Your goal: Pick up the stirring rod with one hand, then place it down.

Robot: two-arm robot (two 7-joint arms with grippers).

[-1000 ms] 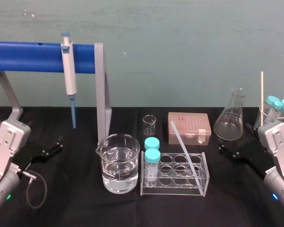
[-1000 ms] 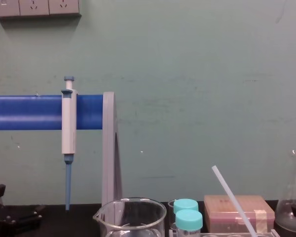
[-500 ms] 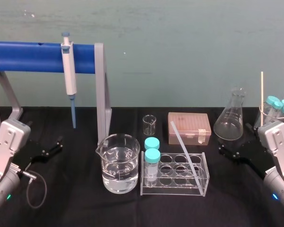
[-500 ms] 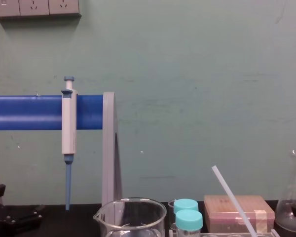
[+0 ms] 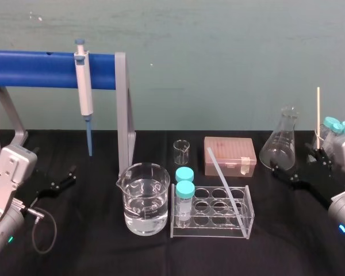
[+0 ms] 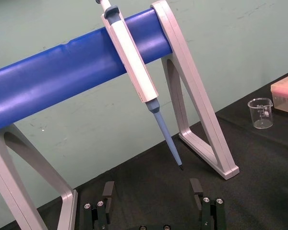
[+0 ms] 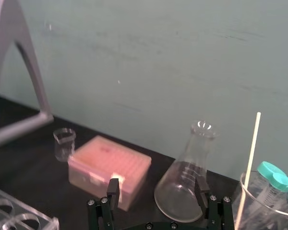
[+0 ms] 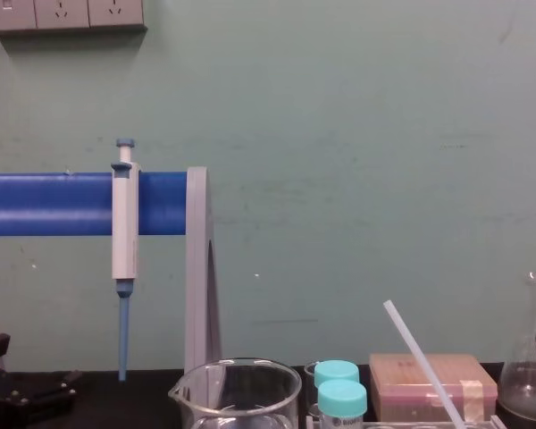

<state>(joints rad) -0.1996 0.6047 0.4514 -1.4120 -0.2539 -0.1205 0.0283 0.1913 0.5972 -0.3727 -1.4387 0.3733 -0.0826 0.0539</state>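
Rod (image 5: pixel 225 185) leans tilted in rack (image 5: pixel 211 234), left of right gripper (image 5: pixel 293 165); seemingly nearer it than left gripper (image 5: pixel 62 179). Both grippers wide open, empty.

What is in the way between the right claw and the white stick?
The glass flask. The open right claw sits beside the flask, which stands between it and the stirring rod leaning in the rack. The pink box sits just behind the rod.
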